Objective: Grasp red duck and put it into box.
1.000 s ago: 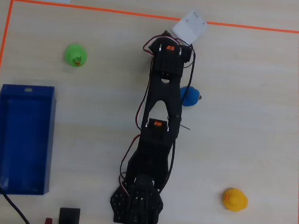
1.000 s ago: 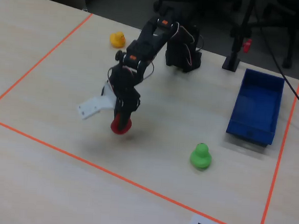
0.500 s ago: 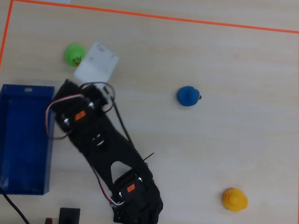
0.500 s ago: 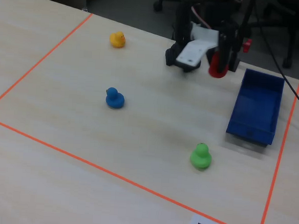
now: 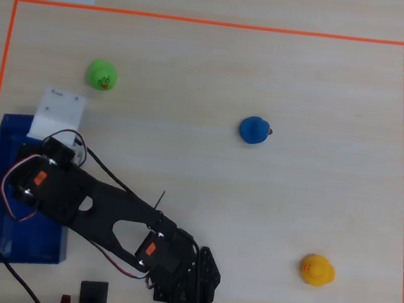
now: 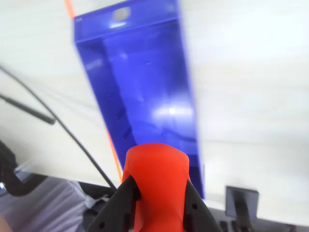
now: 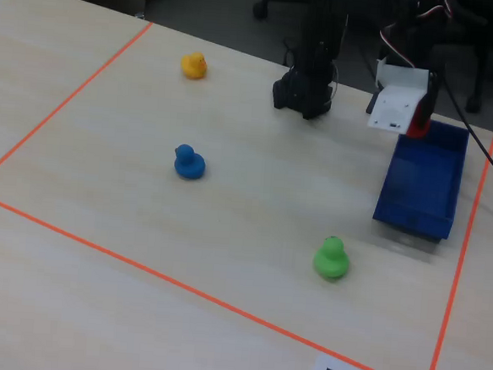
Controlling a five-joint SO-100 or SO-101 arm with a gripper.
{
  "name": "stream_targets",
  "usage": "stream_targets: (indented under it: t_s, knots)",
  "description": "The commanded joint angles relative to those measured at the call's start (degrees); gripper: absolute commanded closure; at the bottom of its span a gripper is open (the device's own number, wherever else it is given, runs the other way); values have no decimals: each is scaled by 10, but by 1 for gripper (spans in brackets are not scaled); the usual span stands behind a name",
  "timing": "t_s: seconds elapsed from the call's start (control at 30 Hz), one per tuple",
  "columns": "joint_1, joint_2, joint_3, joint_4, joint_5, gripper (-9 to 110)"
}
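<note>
Pale wooden tabletop [image 5: 197, 64] is carrying the box [image 6: 145, 82] at the overhead view's left edge, while above it the gripper [image 6: 157, 205] is clamping the red duck [image 6: 157, 186] between its black jaws.

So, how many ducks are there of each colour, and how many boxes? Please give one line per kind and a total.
Red duck, held in the gripper: 1
Green duck: 1
Blue duck: 1
Yellow duck: 1
Blue box: 1
Total: 5
</note>
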Motion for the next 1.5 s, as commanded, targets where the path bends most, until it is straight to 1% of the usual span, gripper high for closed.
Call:
stream_targets:
  t_s: [0.0, 0.23, 0.47, 0.5, 0.6, 0.7, 0.73, 0.8, 0.83, 0.93, 0.97, 1.0, 1.17, 1.3, 1.47]
  knots:
    - [-23, -18, -20, -52, -15, 101]
    - [-72, -81, -8, -114, -7, 101]
    - [-42, -113, 55, -178, -23, 101]
    - [-40, -113, 69, -186, -27, 99]
    - [-31, -113, 97, -197, -33, 85]
    - [-19, -106, 111, -197, -42, 74]
    - [-15, -101, 115, -197, -46, 72]
    - [-2, -87, 116, -184, -53, 71]
    - [11, -76, 114, -177, -57, 73]
    - [74, -26, 105, -153, -83, 93]
    - [100, -4, 105, -146, -98, 98]
    - [127, 22, 110, -141, -113, 101]
    - [247, 216, 233, -146, -229, 101]
    - [321, 409, 414, -171, -310, 101]
    - [396, 625, 662, -171, -393, 101]
